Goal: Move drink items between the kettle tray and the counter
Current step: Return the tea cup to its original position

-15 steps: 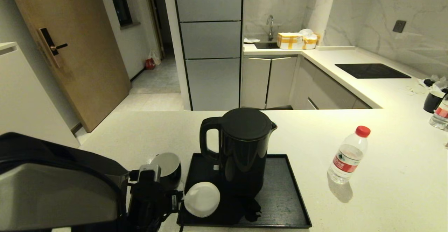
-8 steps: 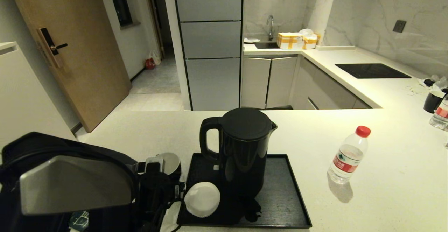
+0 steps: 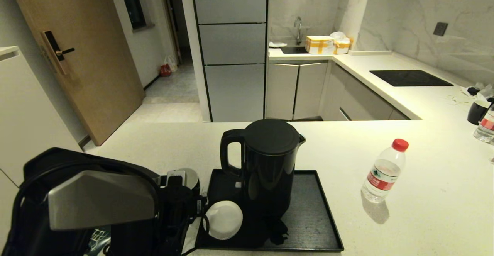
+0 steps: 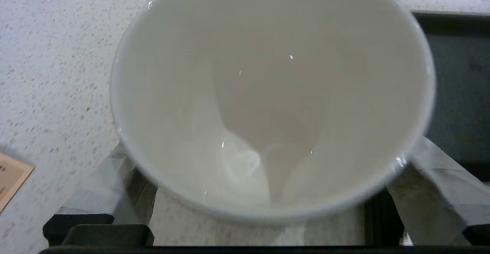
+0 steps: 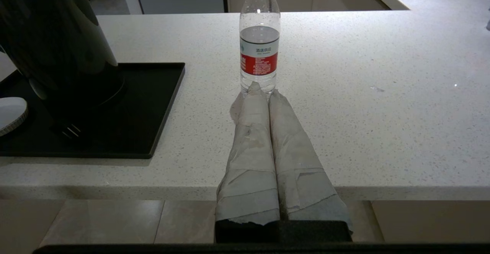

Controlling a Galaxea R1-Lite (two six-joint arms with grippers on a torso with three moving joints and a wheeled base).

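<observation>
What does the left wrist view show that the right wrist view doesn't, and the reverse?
Only the left wrist view: the cup, its white inside seen from above, standing between the open left gripper's taped fingers, beside the tray's edge.

Only the right wrist view: the bottle upright on the counter, the kettle on the tray, the saucer's edge, and the right gripper, shut and empty, short of the bottle.

Both: the speckled counter and the black tray.
</observation>
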